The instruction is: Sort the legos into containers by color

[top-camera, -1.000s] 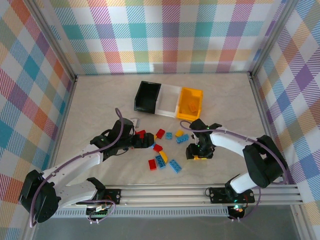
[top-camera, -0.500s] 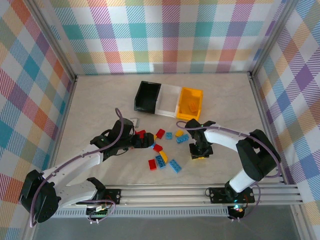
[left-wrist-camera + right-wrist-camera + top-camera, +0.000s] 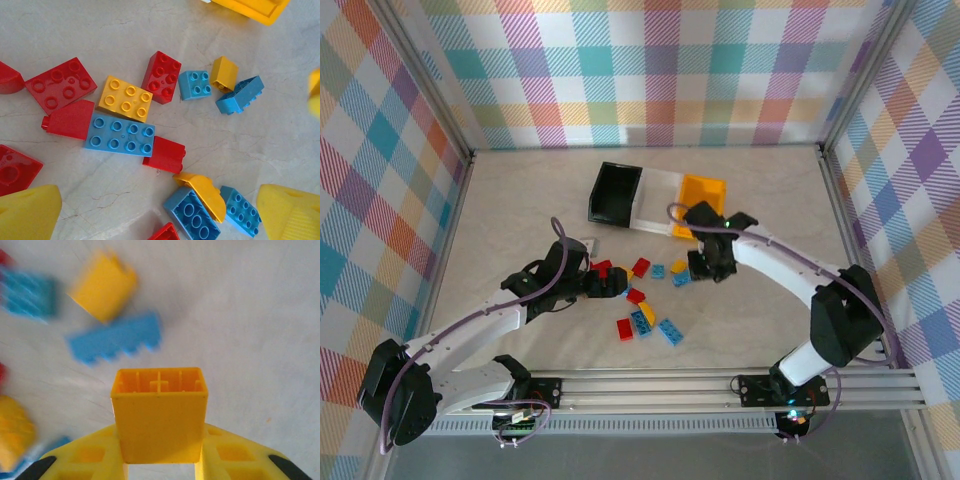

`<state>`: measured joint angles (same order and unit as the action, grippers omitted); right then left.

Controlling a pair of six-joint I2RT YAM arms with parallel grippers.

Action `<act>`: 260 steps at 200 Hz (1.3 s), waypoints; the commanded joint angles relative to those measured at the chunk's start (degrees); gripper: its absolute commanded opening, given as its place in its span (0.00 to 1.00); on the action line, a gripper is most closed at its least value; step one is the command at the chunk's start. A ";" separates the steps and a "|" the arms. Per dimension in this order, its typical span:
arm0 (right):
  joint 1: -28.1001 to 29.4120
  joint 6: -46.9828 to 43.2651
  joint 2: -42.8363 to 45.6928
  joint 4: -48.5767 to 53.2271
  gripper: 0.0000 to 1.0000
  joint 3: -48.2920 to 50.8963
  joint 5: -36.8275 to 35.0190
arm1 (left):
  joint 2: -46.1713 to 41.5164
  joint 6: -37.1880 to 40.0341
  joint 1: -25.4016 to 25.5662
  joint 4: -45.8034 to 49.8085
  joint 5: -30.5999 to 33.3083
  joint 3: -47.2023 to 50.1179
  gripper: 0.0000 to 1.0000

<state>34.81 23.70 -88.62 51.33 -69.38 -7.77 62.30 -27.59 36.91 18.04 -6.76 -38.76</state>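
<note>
Pale marbled tabletop [image 3: 520, 220] is stretching smooth and faintly veined between plaid-papered walls [image 3: 660, 70]. Three glossy rectangular plastic bins are sitting joined in a row toward the far side: a black bin [image 3: 613, 192], a clear bin [image 3: 658, 195] and a yellow bin [image 3: 702, 205], which is perhaps holding one orange piece, though it is too small to be sure. Loose bricks [image 3: 645, 295] of hard, shiny, studded plastic in red, blue and yellow are lying scattered between the two arms, on the near side of the bins. The right gripper [image 3: 708, 262] is pinching a yellow brick [image 3: 159, 425], a hollow box shape showing its ribbed open side, between two yellow fingers [image 3: 90, 457]; it is hanging over the table just short of the yellow bin, with a blurred blue brick [image 3: 115, 342] close beside it. The left gripper [image 3: 617, 284] is standing spread wide with nothing in it above the pile, its yellow fingertips [image 3: 25, 212] flanking a long blue slab [image 3: 120, 135], a flat yellow block [image 3: 125, 98] and a red block [image 3: 161, 76].
</note>
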 commanded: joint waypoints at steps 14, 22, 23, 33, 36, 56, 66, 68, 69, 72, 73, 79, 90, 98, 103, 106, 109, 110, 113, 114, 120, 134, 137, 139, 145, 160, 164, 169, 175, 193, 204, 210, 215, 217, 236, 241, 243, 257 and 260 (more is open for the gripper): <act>-4.56 -5.70 -9.36 1.64 0.33 -17.27 -2.44 | 1.63 0.96 0.62 2.11 0.61 -0.70 1.00; -6.15 -5.93 -12.94 1.46 0.33 -20.96 -1.40 | 1.57 1.08 0.62 2.50 0.92 -0.70 1.00; -6.37 -5.94 -13.18 1.43 0.33 -21.18 -1.30 | 1.58 1.11 0.62 2.60 0.99 -0.70 1.00; -7.97 -6.35 -17.92 1.23 0.33 -25.40 -0.60 | 1.03 1.11 0.62 3.78 2.11 -0.70 1.00; -8.34 -6.45 -19.22 1.29 0.33 -26.58 -0.58 | 0.80 1.04 0.62 4.25 2.70 -0.70 1.00; -10.11 -6.84 -26.72 1.97 0.33 -33.27 -0.58 | -1.69 0.88 0.41 8.29 7.58 -0.99 1.00; -10.50 -7.23 -29.43 1.93 0.33 -35.77 -0.80 | -2.68 1.01 -0.09 10.24 9.25 -1.25 1.00; -10.58 -7.30 -29.95 1.93 0.33 -36.18 -0.90 | -2.88 0.97 -0.26 10.58 9.34 -1.30 1.00; -10.61 -7.33 -30.08 1.97 0.33 -36.40 -0.91 | -2.89 0.97 -0.39 10.73 9.42 -1.31 1.00; -10.70 -7.40 -30.83 2.01 0.33 -37.00 -1.03 | -3.08 0.98 -0.61 11.10 9.48 -1.39 1.00; -10.76 -7.42 -31.05 2.02 0.33 -37.20 -1.02 | -3.07 1.01 -0.74 11.16 9.48 -1.40 1.00; -10.97 -7.44 -32.23 2.15 0.33 -38.20 -1.18 | -3.32 1.12 -1.50 11.69 9.28 -1.47 1.00; -11.45 -7.46 -34.07 1.93 0.35 -39.48 -0.84 | -3.31 1.13 -2.86 12.23 8.48 -1.51 1.00; -11.65 -7.42 -35.07 1.88 0.35 -40.13 -0.41 | -3.03 1.08 -3.77 12.34 7.98 -1.49 1.00; -11.70 -7.48 -35.60 1.78 0.36 -40.64 -0.13 | -2.86 1.09 -4.28 12.30 7.85 -1.40 1.00; -11.74 -7.53 -35.96 1.76 0.36 -40.87 -0.07 | -2.69 1.06 -4.63 12.24 7.75 -1.31 1.00; -11.84 -7.61 -36.18 1.83 0.36 -41.12 -0.01 | -2.53 0.98 -4.91 12.23 7.67 -1.31 1.00; -11.85 -7.61 -36.23 1.84 0.36 -41.15 0.01 | -2.49 1.01 -5.00 12.21 7.61 -1.31 1.00; -11.75 -7.67 -36.51 1.91 0.37 -41.32 0.08 | -2.37 0.91 -5.34 12.06 7.52 -1.31 1.00; -11.72 -7.65 -36.57 1.92 0.37 -41.43 0.10 | -2.36 0.89 -5.39 12.00 7.45 -1.27 1.00; -11.81 -7.74 -36.86 2.02 0.39 -41.80 0.16 | -1.96 0.81 -5.98 11.65 7.17 -1.21 1.00; -11.74 -7.79 -37.20 2.18 0.51 -42.49 0.31 | -0.99 0.53 -7.11 10.70 6.39 -1.39 0.99; -11.82 -7.80 -37.22 2.27 0.53 -42.53 0.32 | -0.71 0.55 -7.25 10.53 6.22 -1.52 0.99; -11.77 -7.73 -37.10 2.32 0.55 -42.64 0.33 | -0.54 0.53 -7.39 10.52 6.12 -1.61 0.99; -11.77 -7.71 -36.96 2.37 0.59 -42.81 0.42 | 0.02 0.64 -7.74 10.26 5.96 -1.93 0.99; -11.78 -7.71 -35.94 2.87 0.62 -42.85 0.61 | 1.78 0.84 -8.61 10.44 6.11 -2.98 0.99; -11.78 -7.71 -35.49 2.95 0.63 -42.70 0.76 | 2.35 0.79 -9.03 10.39 6.00 -3.24 0.99; -11.79 -7.63 -34.86 3.25 0.63 -42.60 0.86 | 3.09 0.58 -9.50 10.34 5.70 -3.52 0.99; -11.78 -7.43 -33.75 3.60 0.64 -42.36 0.94 | 4.03 0.40 -10.23 10.15 5.23 -3.87 0.98; -11.00 -6.70 -28.07 2.56 0.64 -38.40 1.09 | 6.50 -0.39 -11.69 9.06 5.52 -4.82 0.96; -9.95 -6.33 -23.76 0.79 0.65 -34.45 0.97 | 8.13 -1.05 -12.28 8.51 6.16 -5.49 0.95; -9.27 -6.07 -21.69 -0.14 0.65 -32.26 1.04 | 9.16 -1.51 -12.43 8.41 6.59 -6.11 0.94; -8.66 -5.85 -19.83 -0.77 0.66 -30.39 1.25 | 10.17 -1.82 -12.55 8.40 6.83 -6.69 0.93; -8.49 -5.79 -19.11 -0.92 0.66 -29.67 1.33 | 10.48 -1.95 -12.54 8.41 6.91 -6.92 0.93; -6.01 -5.27 -13.48 -2.80 0.66 -23.12 2.97 | 14.09 -3.73 -12.51 8.75 7.96 -9.08 0.89; -5.33 -5.05 -12.12 -3.30 0.66 -21.45 3.29 | 14.96 -4.20 -12.53 8.79 8.45 -9.66 0.88; -5.05 -4.89 -11.65 -3.38 0.66 -20.71 3.31 | 15.35 -4.35 -12.51 8.81 8.72 -9.84 0.88; -3.26 -4.20 -8.27 -4.39 0.66 -16.21 3.90 | 17.42 -5.18 -12.57 9.45 10.89 -11.68 0.85; -2.88 -4.01 -7.71 -4.41 0.67 -15.42 3.83 | 17.86 -5.32 -12.56 9.72 11.32 -12.10 0.85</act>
<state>29.28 17.76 -100.29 48.71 -91.15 -6.17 77.67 -30.33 24.97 26.89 0.82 -47.35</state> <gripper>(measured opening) 0.662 0.861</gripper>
